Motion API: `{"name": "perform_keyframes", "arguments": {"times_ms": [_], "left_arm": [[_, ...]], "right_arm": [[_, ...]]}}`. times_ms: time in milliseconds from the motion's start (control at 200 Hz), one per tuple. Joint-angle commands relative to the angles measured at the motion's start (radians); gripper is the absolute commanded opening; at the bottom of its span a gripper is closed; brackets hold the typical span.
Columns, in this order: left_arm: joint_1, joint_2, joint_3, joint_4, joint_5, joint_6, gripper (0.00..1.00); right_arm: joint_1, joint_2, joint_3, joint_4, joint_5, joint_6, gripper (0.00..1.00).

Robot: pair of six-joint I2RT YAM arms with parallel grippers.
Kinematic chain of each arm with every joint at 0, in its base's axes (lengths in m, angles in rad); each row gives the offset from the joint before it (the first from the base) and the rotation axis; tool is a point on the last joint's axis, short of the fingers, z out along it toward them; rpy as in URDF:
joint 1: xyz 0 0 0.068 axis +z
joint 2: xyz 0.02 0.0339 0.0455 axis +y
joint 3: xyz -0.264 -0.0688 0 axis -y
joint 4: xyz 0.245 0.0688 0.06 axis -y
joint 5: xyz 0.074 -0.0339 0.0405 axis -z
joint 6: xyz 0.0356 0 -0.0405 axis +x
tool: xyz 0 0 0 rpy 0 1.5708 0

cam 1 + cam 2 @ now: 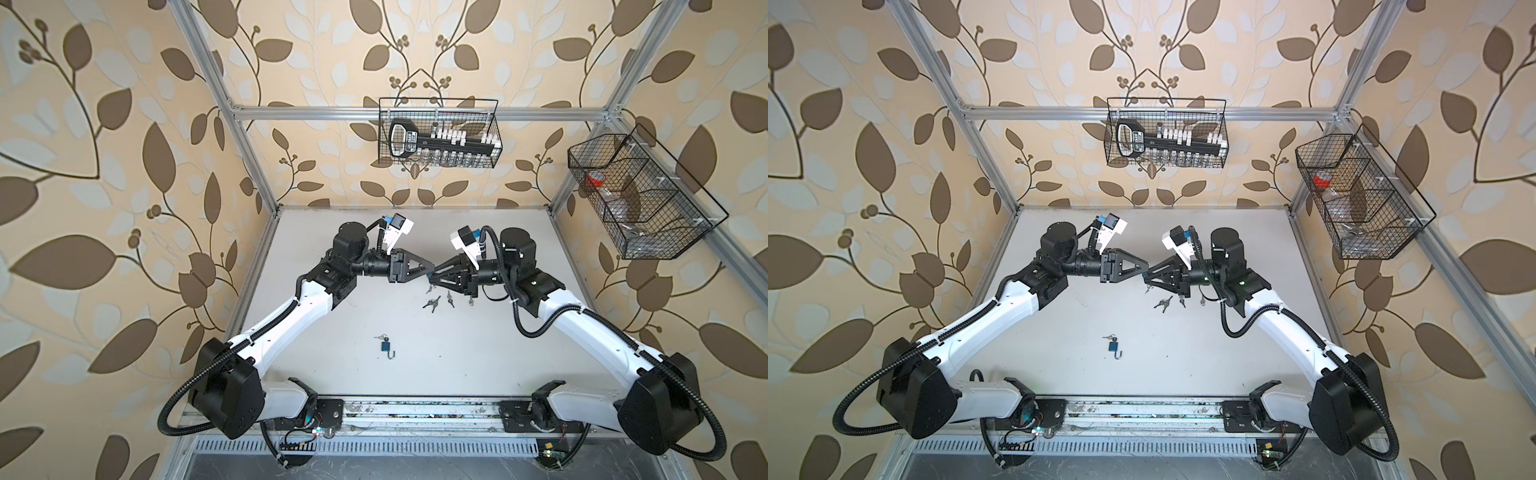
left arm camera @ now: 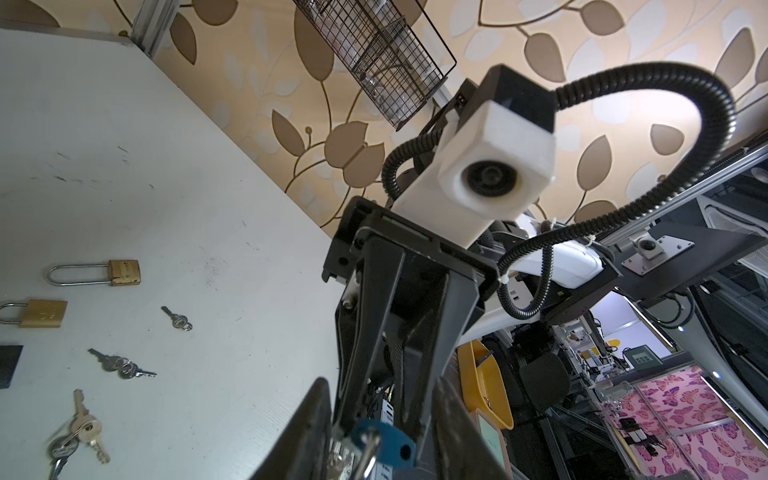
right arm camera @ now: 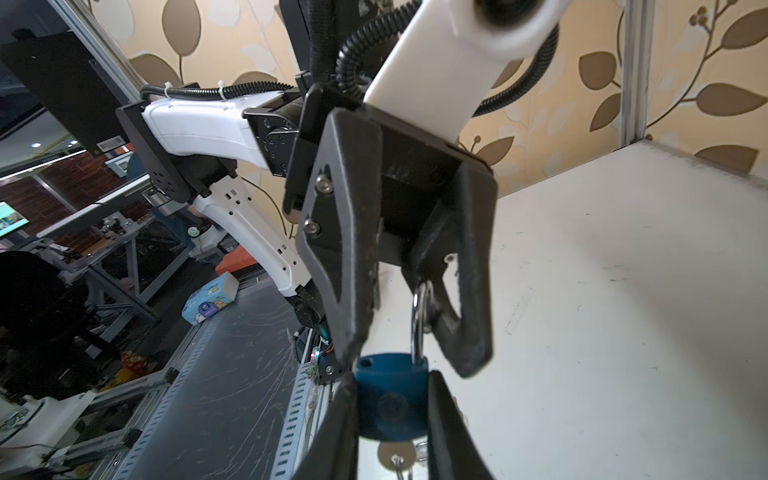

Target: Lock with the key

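Blue padlock (image 3: 390, 399) is up in the air over the middle of the counter (image 1: 415, 374), pinched by its body between the fingers (image 3: 446, 419) of the right hand (image 1: 1145, 280), one finger on either side. Its shackle (image 3: 417, 320) points away from the right hand. One leg is seated in the body and the other hole in the top of the body shows empty, so it's unlocked. Just under the body, the head of a key (image 3: 395, 454) with a ring peeks out; whether it sits in the keyhole, I can't tell.

Now the left hand (image 1: 433, 266): it faces the right hand tip to tip, fingers spread, and the shackle runs up between them. Contact with either finger? Can't tell from here. In both top views the two arms reach in from the front corners and meet over the counter's centre.

Down on the counter, near the meeting hands, lie loose key bunches (image 1: 432, 302). Nearer the front sits a second blue padlock (image 1: 385, 347), shackle swung open, small keys just beside it. The left wrist view picks up two brass padlocks (image 2: 120, 272) lying flat, near more keys. Wire baskets (image 1: 438, 133) hang on the back and right walls.
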Motion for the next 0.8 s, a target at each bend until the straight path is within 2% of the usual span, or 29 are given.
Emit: {"name": "perform_keyframes", "arguments": {"times_ms": [0, 285, 795], "left_arm": [[-0.001, -0.045, 0.044, 0.001, 0.001, 0.034, 0.35], [0.0, -0.086, 0.035, -0.038, -0.101, 0.056, 0.35], [0.0, -0.065, 0.04, -0.041, -0.063, 0.048, 0.18]], "right_arm": [[-0.008, -0.026, -0.02, 0.025, 0.013, 0.011, 0.0], [-0.008, -0.03, -0.018, -0.023, -0.035, -0.023, 0.0], [-0.008, -0.042, -0.022, -0.012, -0.029, -0.009, 0.0]]}}
